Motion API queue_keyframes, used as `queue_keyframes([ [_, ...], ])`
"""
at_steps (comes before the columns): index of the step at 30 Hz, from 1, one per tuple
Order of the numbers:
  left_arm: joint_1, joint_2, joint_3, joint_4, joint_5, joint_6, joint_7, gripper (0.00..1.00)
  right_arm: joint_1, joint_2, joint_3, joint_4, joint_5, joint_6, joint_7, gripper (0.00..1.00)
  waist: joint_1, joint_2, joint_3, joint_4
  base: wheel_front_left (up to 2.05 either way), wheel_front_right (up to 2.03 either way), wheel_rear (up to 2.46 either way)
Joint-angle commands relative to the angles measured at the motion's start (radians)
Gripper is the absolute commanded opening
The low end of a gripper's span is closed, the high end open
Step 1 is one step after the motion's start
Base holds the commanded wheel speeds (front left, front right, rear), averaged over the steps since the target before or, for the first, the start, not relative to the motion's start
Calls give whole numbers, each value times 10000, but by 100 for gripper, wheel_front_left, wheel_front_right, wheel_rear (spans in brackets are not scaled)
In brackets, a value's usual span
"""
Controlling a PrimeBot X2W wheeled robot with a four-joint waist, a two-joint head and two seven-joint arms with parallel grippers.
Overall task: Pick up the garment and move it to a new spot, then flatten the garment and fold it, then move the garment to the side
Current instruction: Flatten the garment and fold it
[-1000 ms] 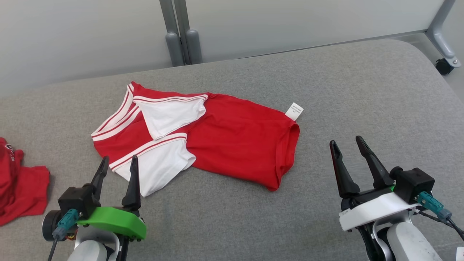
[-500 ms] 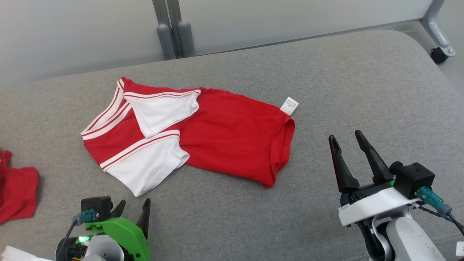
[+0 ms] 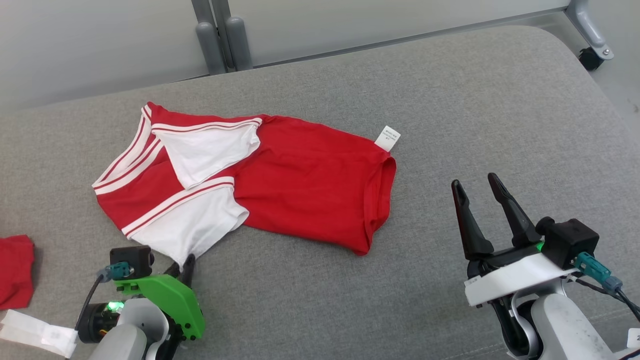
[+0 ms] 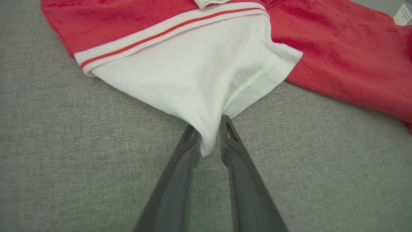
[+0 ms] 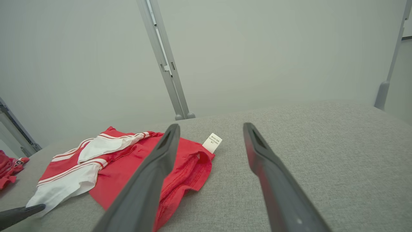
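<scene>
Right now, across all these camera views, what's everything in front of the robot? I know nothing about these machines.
shirt: one, red with white sleeves, lying rumpled mid-pad
care label: one, white, at the shirt's far right edge
other cloth: one, red, at the pad's left edge, partly cut off
pad: one, grey fabric, under everything
frame posts: two, grey, side by side behind the pad
castor wheel: one, black, on the floor, far right
left hand: one, dark fingers, closed on the tip of the near white sleeve
right hand: one, dark fingers, open, right of the shirt, holding nothing
</scene>
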Motion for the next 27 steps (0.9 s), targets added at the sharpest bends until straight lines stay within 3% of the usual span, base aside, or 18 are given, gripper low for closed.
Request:
queue_keyframes([
  [1, -102, 71, -31, -38, -114, -23, 115, 0, -51, 17, -10, -5, -26, 1, -28, 100, 0, 0, -21, 25, 0, 0, 0],
  [9, 180, 614, -211, -1229, -170, 261, 1541, 0, 160, 89, -84, 69, -43, 1, -28, 100, 0, 0, -249, 305, 0, 0, 0],
  [20, 2251, 2229, 275, -5147, -1368, 1293, 4574, 0, 281, 20, -276, -15, -65, 1, -28, 100, 0, 0, -360, 854, 0, 0, 0],
  [27, 3226, 2625, 732, -5695, -1797, 1873, 4954, 0, 214, -104, -328, 4, -35, 1, -28, 100, 0, 0, -346, 975, 0, 0, 0],
])
